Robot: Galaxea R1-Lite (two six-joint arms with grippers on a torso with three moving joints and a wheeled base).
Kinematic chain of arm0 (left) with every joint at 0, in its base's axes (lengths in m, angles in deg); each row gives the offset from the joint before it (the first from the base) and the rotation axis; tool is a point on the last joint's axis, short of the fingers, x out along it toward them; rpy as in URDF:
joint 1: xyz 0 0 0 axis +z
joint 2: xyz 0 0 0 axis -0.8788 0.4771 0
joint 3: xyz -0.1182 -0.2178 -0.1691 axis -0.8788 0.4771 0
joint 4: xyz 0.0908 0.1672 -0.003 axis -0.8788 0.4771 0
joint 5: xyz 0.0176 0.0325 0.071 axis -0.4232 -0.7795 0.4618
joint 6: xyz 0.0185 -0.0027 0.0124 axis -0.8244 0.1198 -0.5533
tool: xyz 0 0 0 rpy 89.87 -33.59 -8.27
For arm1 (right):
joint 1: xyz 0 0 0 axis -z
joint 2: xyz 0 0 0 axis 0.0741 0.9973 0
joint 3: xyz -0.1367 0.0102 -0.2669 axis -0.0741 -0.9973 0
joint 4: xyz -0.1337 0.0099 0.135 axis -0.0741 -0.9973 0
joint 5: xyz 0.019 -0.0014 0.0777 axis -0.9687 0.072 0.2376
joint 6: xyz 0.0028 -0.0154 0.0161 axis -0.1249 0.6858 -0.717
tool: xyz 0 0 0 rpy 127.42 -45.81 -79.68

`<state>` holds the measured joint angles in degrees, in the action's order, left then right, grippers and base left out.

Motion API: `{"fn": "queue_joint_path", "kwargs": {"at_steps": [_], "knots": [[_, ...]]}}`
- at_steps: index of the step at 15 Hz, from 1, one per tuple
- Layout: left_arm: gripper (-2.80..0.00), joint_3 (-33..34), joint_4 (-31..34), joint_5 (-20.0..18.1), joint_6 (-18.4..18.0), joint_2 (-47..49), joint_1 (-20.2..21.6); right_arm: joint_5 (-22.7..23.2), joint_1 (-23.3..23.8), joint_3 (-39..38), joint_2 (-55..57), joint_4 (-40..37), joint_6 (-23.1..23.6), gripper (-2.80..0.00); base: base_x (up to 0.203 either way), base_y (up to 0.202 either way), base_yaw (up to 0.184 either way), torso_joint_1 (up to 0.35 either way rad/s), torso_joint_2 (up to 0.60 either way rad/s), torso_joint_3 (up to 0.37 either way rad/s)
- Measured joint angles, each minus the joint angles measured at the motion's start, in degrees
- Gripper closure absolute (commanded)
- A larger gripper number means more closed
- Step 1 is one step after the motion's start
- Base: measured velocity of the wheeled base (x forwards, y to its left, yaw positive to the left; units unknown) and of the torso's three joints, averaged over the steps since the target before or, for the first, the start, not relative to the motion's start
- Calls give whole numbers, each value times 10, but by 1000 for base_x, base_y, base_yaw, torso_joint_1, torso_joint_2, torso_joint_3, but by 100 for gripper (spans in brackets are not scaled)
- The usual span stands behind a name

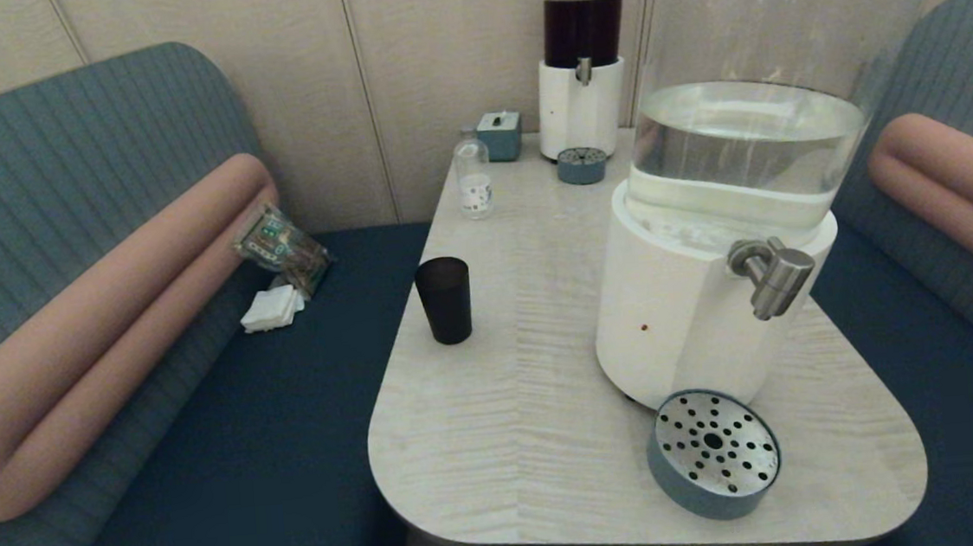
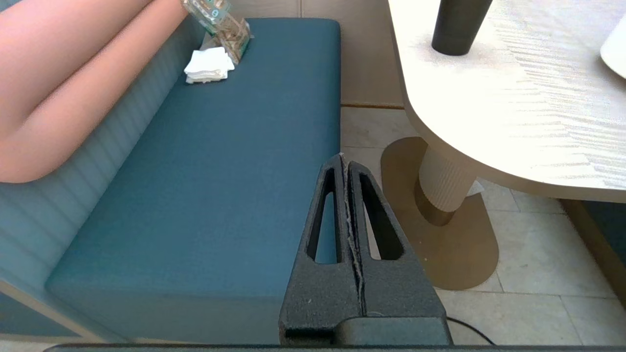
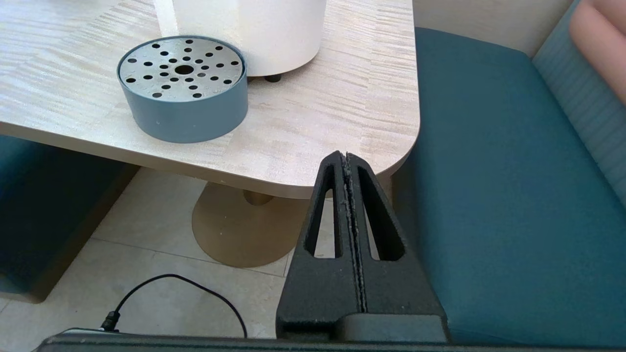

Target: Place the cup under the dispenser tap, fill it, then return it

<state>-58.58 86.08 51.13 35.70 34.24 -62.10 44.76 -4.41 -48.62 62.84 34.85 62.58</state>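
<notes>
Both grippers closed, empty, parked below the worktop (image 1: 552, 441) edge: left gripper (image 2: 346, 164), right gripper (image 3: 346, 159). Cup (image 1: 444, 300) upright at 9 o'clock of the tap (image 1: 773, 275), well apart. Step: nothing begun. Next: probably left gripper opens, reaches cup, grasps mid-wall.

Black cup (image 1: 444, 299); steel tap (image 1: 773, 274); pale woodgrain table (image 1: 506, 410).

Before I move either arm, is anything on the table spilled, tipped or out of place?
No: the round grey-blue drip tray with a perforated steel top sits under the brushed-steel dispenser tap. The matte black tapered cup stands upright near the table's left edge; no spill shows.
</notes>
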Motion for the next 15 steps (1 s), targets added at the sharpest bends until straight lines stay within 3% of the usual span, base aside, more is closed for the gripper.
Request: {"fn": "queue_joint_path", "kwargs": {"at_steps": [15], "knots": [[0,0,0,0,0,0,0,-7,0,0,0,0,-11,0,0,0,0,0,0,0]]}}
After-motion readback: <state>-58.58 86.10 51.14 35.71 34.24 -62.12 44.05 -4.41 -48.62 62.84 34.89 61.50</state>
